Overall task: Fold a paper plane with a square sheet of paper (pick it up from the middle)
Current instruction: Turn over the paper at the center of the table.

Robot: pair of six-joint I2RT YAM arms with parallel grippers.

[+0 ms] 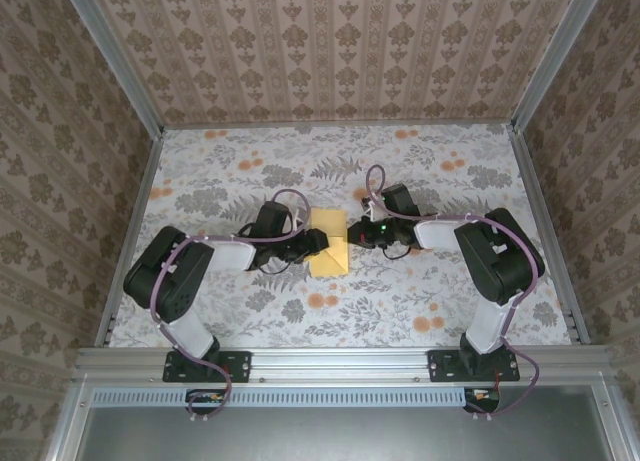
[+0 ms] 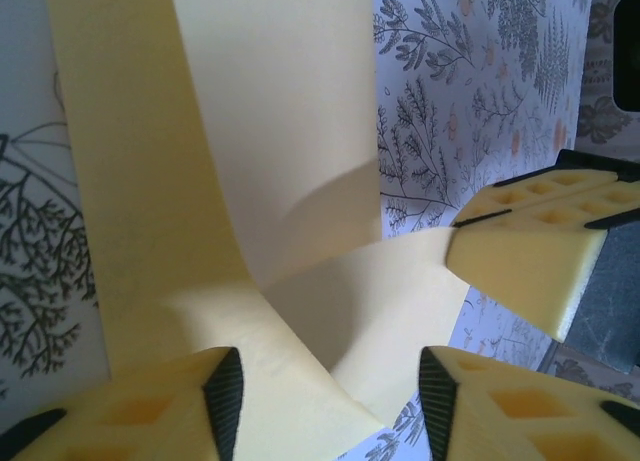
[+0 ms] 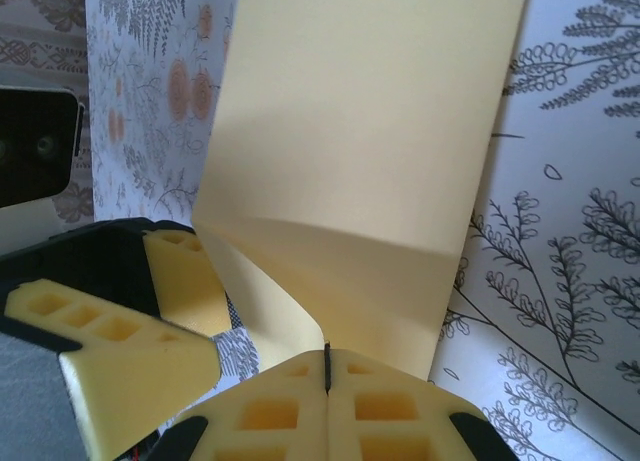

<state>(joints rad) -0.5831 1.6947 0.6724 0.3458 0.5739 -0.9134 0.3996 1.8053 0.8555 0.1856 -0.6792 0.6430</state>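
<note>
**Mid-fold: right gripper holds the edge, left lines up on the flap**

Step, as I judge it: an early or middle fold, with no dart shape yet. In the top view the yellow paper sheet (image 1: 329, 221) sits at the centre of the floral tablecloth (image 1: 250, 171), between both grippers. It reads as an upright rectangle with one part raised.

The right gripper (image 3: 328, 366) has its jaws pressed together, pinching the sheet's near edge at bottom centre of the right wrist view. The paper curls up from there.

The left gripper (image 2: 332, 396) has its jaws spread. The raised flap passes between them at the bottom of the left wrist view, lying against the left-hand finger and not clamped. The right gripper's foam finger (image 2: 525, 251) meets the flap's corner at the right of that frame.

Next move, my guess: the left gripper closes on the flap, then the flap is carried over and pressed flat. That calls for aligned edges and a gentle pull, since thin paper can slip crooked or tear.

Hard to tell:
- The left gripper covers part of the sheet in the top view.
- I can't tell the number of folds made, or whether the lower layer lies flat.
- The sheet's far edge is cut off at the top of both wrist frames.
- The right pinch sits near the bottom of its frame, so its depth is unclear.
</note>
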